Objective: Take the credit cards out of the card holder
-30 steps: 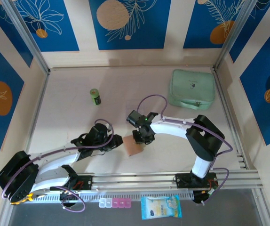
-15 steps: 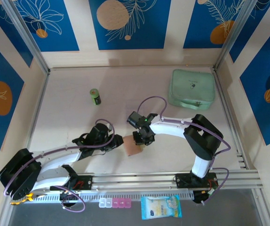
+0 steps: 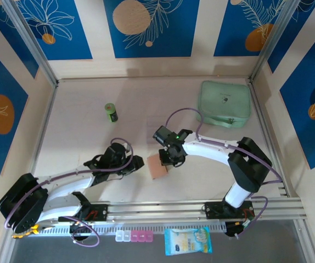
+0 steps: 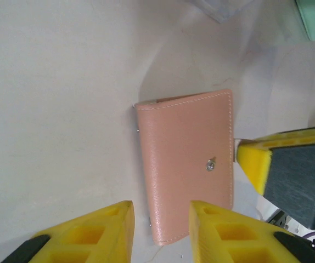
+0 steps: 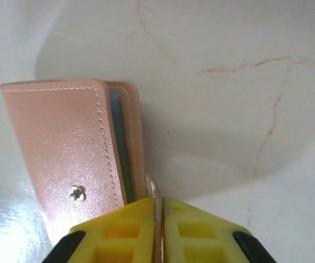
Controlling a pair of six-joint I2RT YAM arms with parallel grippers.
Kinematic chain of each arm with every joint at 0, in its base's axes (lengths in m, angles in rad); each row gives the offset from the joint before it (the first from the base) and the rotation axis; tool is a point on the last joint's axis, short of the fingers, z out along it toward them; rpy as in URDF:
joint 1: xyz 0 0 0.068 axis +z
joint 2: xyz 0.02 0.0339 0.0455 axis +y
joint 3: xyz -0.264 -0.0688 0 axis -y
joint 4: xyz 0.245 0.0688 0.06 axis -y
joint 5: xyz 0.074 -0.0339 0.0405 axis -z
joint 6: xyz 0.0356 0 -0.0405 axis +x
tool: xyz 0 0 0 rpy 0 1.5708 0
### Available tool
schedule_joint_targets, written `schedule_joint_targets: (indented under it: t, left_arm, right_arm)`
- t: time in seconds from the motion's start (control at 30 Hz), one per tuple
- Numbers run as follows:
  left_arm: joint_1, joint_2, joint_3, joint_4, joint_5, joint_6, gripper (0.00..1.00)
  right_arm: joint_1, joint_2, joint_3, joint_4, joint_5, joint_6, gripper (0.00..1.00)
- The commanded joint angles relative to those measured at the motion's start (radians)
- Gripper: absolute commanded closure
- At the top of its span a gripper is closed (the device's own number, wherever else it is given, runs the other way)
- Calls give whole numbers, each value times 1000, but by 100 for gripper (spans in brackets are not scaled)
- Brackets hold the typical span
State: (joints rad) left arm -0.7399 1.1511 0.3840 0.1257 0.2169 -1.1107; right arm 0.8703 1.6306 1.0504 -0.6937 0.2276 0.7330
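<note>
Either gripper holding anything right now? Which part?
The right gripper is pinched shut on the wallet, gripping its thin strap off the side edge. The left gripper holds nothing, its jaws apart by the wallet's end.

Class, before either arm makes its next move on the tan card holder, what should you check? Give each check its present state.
1. Right gripper pinched on the strap: ok, the fingers are closed on it.
2. Card holder spread open: not ok, only an edge of the grey-blue pockets shows.
3. Left gripper open and over the holder's end: not ok, it is open but short of the holder.
4. Left gripper pressing the holder down onto the table: not ok, it is clear of the holder.
5. Credit cards reachable in the pockets: cannot tell.
</note>
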Motion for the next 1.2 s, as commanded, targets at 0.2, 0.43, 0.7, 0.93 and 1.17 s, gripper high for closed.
schedule_joint_targets:
  t: [0.2, 0.43, 0.7, 0.93, 1.17]
  left_arm:
    - [92, -61, -15, -62, 64, 70, 67]
    - [151, -115, -28, -102, 111, 92, 67]
    - [169, -155, -26, -149, 135, 120, 67]
    - [168, -143, 9, -182, 146, 140, 68]
    - [169, -116, 26, -181, 161, 141, 70]
  right_arm:
    - [17, -96, 6, -59, 22, 68, 92]
    - [70, -113, 21, 3, 38, 159, 93]
    - [118, -104, 65, 52, 46, 203, 93]
    - [120, -118, 62, 60, 31, 192, 93]
    - [116, -132, 44, 92, -9, 158, 92]
